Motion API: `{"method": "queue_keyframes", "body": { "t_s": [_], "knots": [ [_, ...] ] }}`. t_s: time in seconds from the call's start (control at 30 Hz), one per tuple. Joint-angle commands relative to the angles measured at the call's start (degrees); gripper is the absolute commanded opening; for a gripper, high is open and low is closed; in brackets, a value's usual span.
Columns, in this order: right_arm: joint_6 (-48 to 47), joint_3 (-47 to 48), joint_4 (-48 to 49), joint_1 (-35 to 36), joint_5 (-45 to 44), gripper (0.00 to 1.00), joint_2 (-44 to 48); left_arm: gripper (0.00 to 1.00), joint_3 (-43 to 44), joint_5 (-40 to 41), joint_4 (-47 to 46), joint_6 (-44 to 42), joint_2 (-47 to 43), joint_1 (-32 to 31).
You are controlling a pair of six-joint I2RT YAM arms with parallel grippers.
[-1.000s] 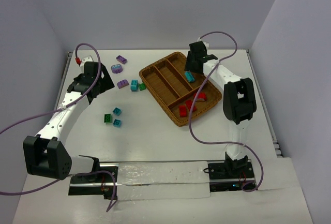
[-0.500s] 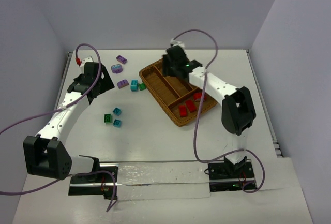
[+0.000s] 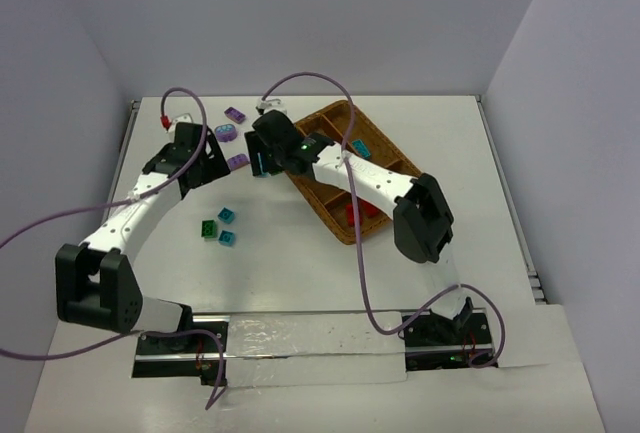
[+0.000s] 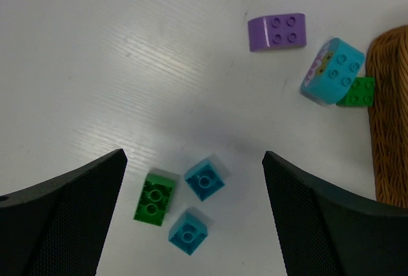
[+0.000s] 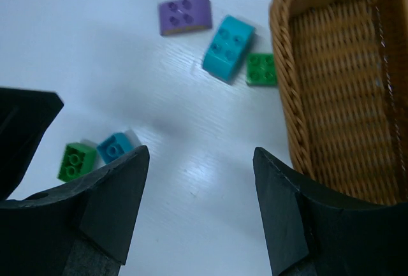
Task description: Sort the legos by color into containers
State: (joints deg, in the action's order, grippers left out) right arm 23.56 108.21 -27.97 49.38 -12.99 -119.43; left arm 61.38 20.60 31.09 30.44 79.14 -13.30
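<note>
The brown wicker tray (image 3: 330,113) lies right of centre, with a teal brick (image 3: 358,147) in a long compartment and red bricks (image 3: 352,215) in the crosswise one. My right gripper (image 3: 262,158) is open and empty, above the table just left of the tray's rim (image 5: 287,85). Ahead of it lie a purple brick (image 5: 185,15), a teal brick (image 5: 228,47) and a small green brick (image 5: 261,69). My left gripper (image 3: 205,163) is open and empty, high above a green brick (image 4: 154,199) and two small teal bricks (image 4: 204,178) (image 4: 189,232).
Two more purple bricks (image 3: 234,114) (image 3: 225,132) lie at the back left of the table. The two grippers hover close together; the left one's black finger (image 5: 25,123) shows at the right wrist view's left edge. Purple cables arc over both arms.
My right arm swung left from the tray's far right side, across the tray, to the table beside its left rim. My left gripper shifted slightly right.
</note>
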Motion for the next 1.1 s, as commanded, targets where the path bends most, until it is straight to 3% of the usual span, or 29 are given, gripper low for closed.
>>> {"method": "queue_keyframes", "body": {
  "t_s": [0.0, 0.3, 0.5, 0.8, 0.93, 1.07],
  "knots": [
    [1.0, -6.0, 0.5, -2.7, -4.6, 0.77, 9.7, 0.95, 5.3, -5.2, -6.3, -2.0, 9.5, -3.7],
    [2.9, -30.3, 1.3, -14.2, -6.7, 0.79, 32.5, 0.92, 14.2, -7.9, -10.9, -2.6, 25.0, -7.3],
    [1.9, -36.4, -0.2, -18.6, -8.5, 0.81, 41.1, 0.85, 19.4, -7.6, -12.4, -4.7, 32.4, -7.4],
    [2.0, -38.1, -1.8, -19.0, -9.5, 0.82, 42.7, 0.75, 26.3, -8.2, -11.3, -6.1, 40.3, -7.7],
    [1.8, -38.3, -1.9, -19.0, -9.9, 0.82, 42.7, 0.63, 26.3, -7.4, -11.6, -6.0, 40.5, -7.9],
    [1.8, -38.0, -2.1, -19.0, -10.0, 0.82, 42.4, 0.40, 26.1, -6.5, -11.8, -6.0, 39.6, -8.1]
  ]
}}
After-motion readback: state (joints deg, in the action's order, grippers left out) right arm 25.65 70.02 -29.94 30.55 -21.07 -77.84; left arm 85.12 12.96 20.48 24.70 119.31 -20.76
